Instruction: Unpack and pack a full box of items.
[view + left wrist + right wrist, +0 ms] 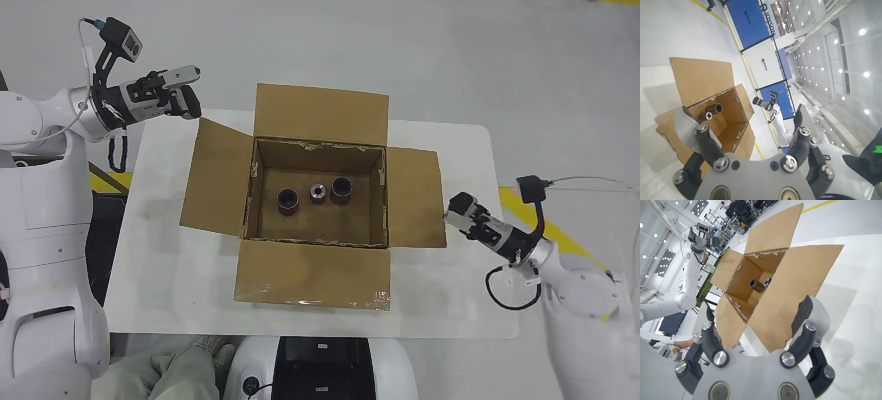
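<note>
An open cardboard box [215,176] stands mid-table with all its flaps folded out. On its floor stand three short metal cylinders: a dark one [288,202], a small silvery one [318,192] and another dark one [342,188]. My left gripper [191,92] hangs open and empty off the box's far left corner, raised above the table. From its wrist, the open gripper [742,117] looks into the box [702,75] at two cylinders [715,108]. My right gripper [456,214] is open and empty, just beyond the right flap. The right wrist view shows the gripper [757,311], the flap [791,291] and a cylinder [756,285].
The white table [160,270] has bare surface left, right and in front of the box. Its edges lie close behind the far flap and near my right gripper. A green rack [705,289] stands off the table's left side.
</note>
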### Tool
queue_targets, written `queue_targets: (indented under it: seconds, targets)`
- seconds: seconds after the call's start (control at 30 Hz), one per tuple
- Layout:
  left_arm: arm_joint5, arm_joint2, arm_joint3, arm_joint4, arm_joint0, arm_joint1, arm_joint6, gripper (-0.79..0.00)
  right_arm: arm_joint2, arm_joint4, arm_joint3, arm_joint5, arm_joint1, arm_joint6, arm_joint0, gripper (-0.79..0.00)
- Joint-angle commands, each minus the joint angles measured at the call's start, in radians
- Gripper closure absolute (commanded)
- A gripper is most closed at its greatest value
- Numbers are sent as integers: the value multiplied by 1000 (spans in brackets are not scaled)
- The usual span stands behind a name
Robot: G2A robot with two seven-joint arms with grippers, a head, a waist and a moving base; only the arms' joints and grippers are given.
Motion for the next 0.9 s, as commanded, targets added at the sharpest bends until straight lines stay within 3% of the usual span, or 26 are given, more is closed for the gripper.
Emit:
queue_targets:
  seconds: [0.0, 0.57, 0.87]
  targets:
    - [0, 0, 0, 0, 0, 0, 0, -785, -4, 13, 28, 2, 3, 9, 11, -785]
    - [0, 0, 0, 0, 0, 0, 0, -785, -117, 169, 189, 23, 21, 131, 95, -785]
    - [0, 0, 0, 0, 0, 0, 0, -785, -118, 236, 120, 53, 35, 178, 70, -785]
